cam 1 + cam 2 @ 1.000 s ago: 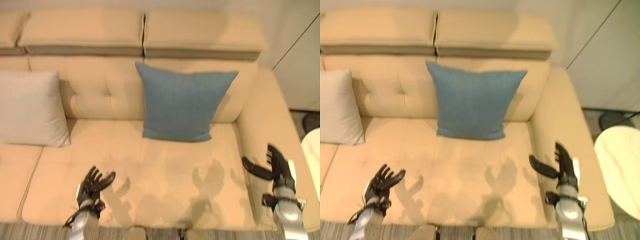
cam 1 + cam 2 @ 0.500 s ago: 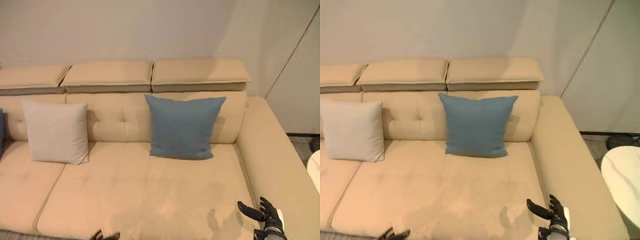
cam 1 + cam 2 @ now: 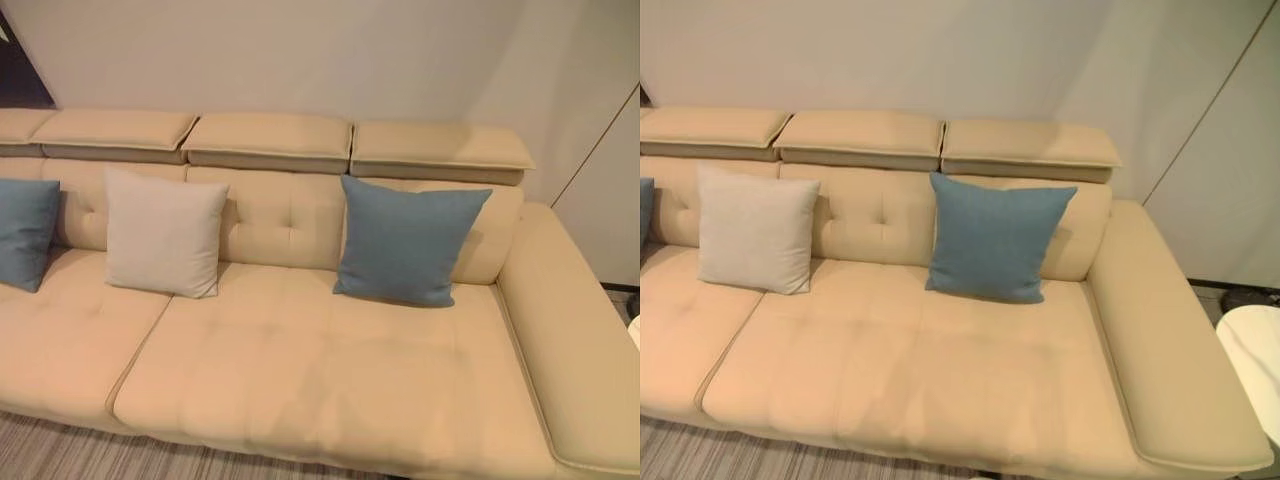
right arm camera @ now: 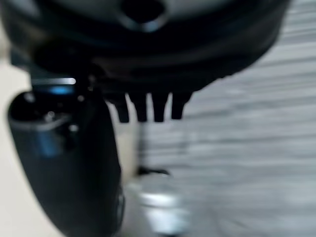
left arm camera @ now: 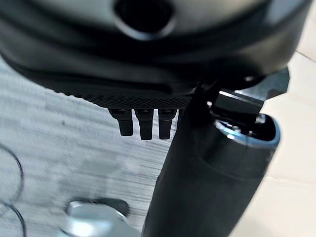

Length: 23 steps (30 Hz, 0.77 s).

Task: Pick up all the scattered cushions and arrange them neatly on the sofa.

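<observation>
Three cushions are seen propped upright against the backrest of the beige sofa (image 3: 300,370): a blue cushion (image 3: 408,240) toward the right armrest, a cream cushion (image 3: 162,233) well apart to its left, and a second blue cushion (image 3: 22,232) at the far left edge. The left hand (image 5: 140,121) is seen in its wrist view with fingers straight and nothing held, above striped floor (image 5: 54,148). The right hand (image 4: 148,106) is likewise shown relaxed and empty.
</observation>
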### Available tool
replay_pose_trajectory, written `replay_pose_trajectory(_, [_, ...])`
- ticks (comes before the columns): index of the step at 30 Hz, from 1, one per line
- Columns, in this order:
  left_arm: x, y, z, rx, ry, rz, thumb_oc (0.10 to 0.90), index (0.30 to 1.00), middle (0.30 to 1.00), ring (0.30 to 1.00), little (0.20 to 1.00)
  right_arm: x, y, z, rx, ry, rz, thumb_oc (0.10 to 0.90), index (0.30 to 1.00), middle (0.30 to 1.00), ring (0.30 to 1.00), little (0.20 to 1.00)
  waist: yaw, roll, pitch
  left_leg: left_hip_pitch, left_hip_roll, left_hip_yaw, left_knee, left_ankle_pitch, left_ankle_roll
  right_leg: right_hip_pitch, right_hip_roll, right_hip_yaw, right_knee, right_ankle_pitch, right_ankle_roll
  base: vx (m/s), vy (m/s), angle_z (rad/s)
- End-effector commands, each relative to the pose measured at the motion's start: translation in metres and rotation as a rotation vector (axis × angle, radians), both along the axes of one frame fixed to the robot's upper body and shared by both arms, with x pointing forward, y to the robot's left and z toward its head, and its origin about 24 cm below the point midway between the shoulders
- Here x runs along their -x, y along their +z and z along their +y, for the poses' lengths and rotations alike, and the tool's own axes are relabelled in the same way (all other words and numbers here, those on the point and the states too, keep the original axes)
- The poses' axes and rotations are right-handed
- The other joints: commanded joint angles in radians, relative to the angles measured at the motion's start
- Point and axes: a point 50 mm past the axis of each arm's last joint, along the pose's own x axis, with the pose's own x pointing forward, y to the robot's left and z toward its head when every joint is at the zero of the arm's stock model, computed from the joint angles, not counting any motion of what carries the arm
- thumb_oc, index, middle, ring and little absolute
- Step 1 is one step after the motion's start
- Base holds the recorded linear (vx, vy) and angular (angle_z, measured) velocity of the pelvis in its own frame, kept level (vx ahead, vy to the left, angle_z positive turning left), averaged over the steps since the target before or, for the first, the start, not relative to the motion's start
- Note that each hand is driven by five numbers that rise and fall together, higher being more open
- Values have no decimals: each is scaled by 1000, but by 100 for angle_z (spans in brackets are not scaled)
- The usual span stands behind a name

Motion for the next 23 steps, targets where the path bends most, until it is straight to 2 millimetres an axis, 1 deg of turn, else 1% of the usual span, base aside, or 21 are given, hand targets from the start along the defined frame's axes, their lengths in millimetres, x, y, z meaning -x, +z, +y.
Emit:
replay_pose_trajectory(1, [-27,7,12,-39,-12,-97,800,900,900,900,900,-16,14,-39,128,89,-33,800,900,900,900,900,15,-7,25,31,-12,-1,-163,76,-13,142,52,-24,-52,-4,-25,-110,19,-34])
replay_pose_trajectory(3, [-32,9,16,-41,5,-123,800,900,900,900,900,-7,13,-38,121,124,9,800,900,900,900,900,34,-20,7,12,-19,13,-164,93,-9,186,89,-16,-63,-39,-38,-106,-1,-39])
replay_pose_trajectory(4, [-34,10,16,-39,17,-138,800,900,900,900,900,-3,12,-38,118,115,21,800,900,900,900,900,40,-31,-4,0,-25,18,-159,103,-12,222,102,-12,-99,-52,-40,-122,-36,-39])
replay_pose_trajectory(5, [-36,10,17,-40,36,-152,800,900,900,900,900,-4,13,-39,121,121,21,800,900,900,900,900,49,-38,-3,-5,-29,26,-155,103,-14,214,104,-18,-114,-47,-45,-94,-100,-36])
replay_pose_trajectory(6, [-37,11,20,-28,73,-152,800,900,900,900,900,-15,15,-43,155,124,-3,800,900,900,900,900,63,-43,-10,-23,-29,22,-142,113,-24,233,104,-32,-163,-48,-43,-46,-153,-29])
replay_pose_trajectory(7, [-25,7,16,4,144,-112,800,900,900,900,900,-34,15,-36,129,176,-70,800,900,900,900,900,59,-50,-21,-17,-24,36,-141,105,-30,240,112,-5,-207,-47,-50,-6,-131,-15])
replay_pose_trajectory(8, [-25,7,16,4,144,-112,800,900,900,900,900,-34,15,-36,129,176,-70,800,900,900,900,900,60,-50,-20,-15,-24,37,-141,105,-30,241,113,-4,-208,-47,-50,45,-115,-12])
replay_pose_trajectory(9, [-20,3,7,46,162,-81,800,900,900,900,900,-44,18,-41,147,157,-82,800,900,900,900,900,55,-45,-35,-1,-16,52,-138,96,-31,256,120,4,-234,-48,-59,42,-70,-16])
replay_pose_trajectory(10, [-21,2,5,55,156,-82,800,900,900,900,900,-51,21,-45,159,151,-105,800,900,900,900,900,52,-43,-37,7,-13,56,-137,90,-30,262,123,10,-239,-52,-63,42,-70,-29])
replay_pose_trajectory(11, [-21,2,5,55,156,-82,800,900,900,900,900,-51,21,-45,159,151,-105,800,900,900,900,900,52,-43,-36,8,-13,56,-136,90,-30,264,123,11,-239,-52,-63,19,-46,-29])
replay_pose_trajectory(14, [-33,2,-5,77,113,-110,800,900,900,900,900,-61,24,-47,171,135,-144,800,900,900,900,900,37,-37,-43,30,-7,64,-139,84,-31,278,131,17,-255,-54,-70,10,-67,-9])
replay_pose_trajectory(15, [-47,2,-13,102,92,-145,800,900,900,900,900,-61,21,-40,157,164,-137,800,900,900,900,900,34,-35,-47,36,-5,63,-146,85,-30,285,132,13,-263,-54,-72,-3,-54,-1])
replay_pose_trajectory(16, [-47,2,-13,102,92,-145,800,900,900,900,900,-61,21,-40,157,164,-137,800,900,900,900,900,33,-35,-47,37,-5,63,-146,85,-30,286,132,12,-263,-54,-72,-15,-59,0])
replay_pose_trajectory(18, [-64,5,-22,118,38,-189,800,900,900,900,900,-57,17,-30,131,208,-110,800,900,900,900,900,29,-31,-53,41,-5,58,-162,90,-30,294,134,8,-278,-52,-74,-11,-21,1])
replay_pose_trajectory(21, [-74,6,-31,124,-42,-205,800,900,900,900,900,-52,13,-24,115,221,-87,800,900,900,900,900,22,-23,-57,46,-4,55,-181,94,-30,301,132,4,-301,-43,-74,-36,-27,10])
replay_pose_trajectory(23, [-76,5,-33,119,-70,-194,800,900,900,900,900,-50,12,-20,105,220,-79,800,900,900,900,900,19,-19,-56,49,-3,52,-197,103,-31,303,134,1,-318,-36,-74,-45,-25,5])
